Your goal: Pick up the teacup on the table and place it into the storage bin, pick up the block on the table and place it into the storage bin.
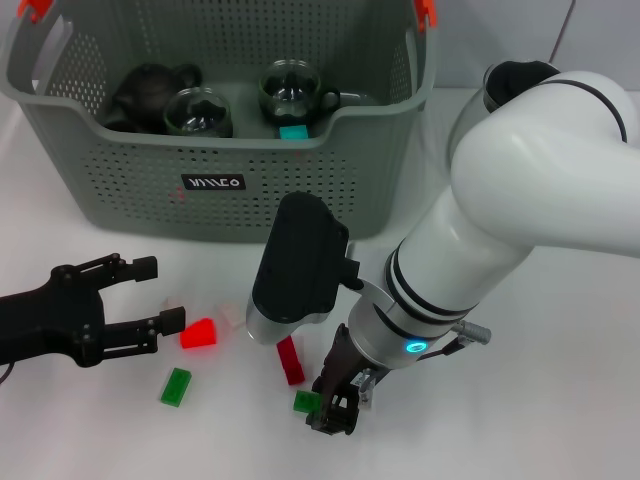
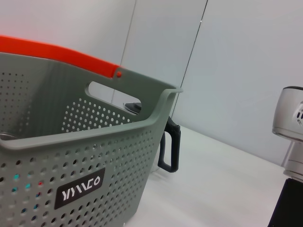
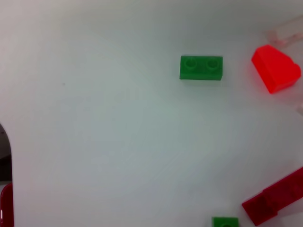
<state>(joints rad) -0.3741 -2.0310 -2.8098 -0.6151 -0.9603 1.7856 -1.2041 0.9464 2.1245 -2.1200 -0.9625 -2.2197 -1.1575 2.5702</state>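
White table (image 1: 560,400) at the bottom: the right gripper (image 1: 334,403), bottom centre, has its fingers at a small green block (image 1: 305,402); whether it grips, I cannot tell. Left gripper (image 1: 150,297) waits wide open, lower left. Grey bin (image 1: 300,190) fills the upper frame, holding teacups (image 1: 290,92).

**Cups in the bin, blocks on the table**

Grey-green perforated storage bin (image 1: 130,205) w/ orange handle clips & black front label stands upright at the table's far side. Inside: two glass teacups (image 1: 198,112) (image 1: 290,92) beside a dark teapot (image 1: 145,92), plus a small teal block (image 1: 293,131). On the white table in front: red wedge block (image 1: 199,333), green two-stud block (image 1: 176,386), long dark-red block (image 1: 290,360), small green block (image 1: 305,402) just beside it, nr the right tool (image 1: 338,410).
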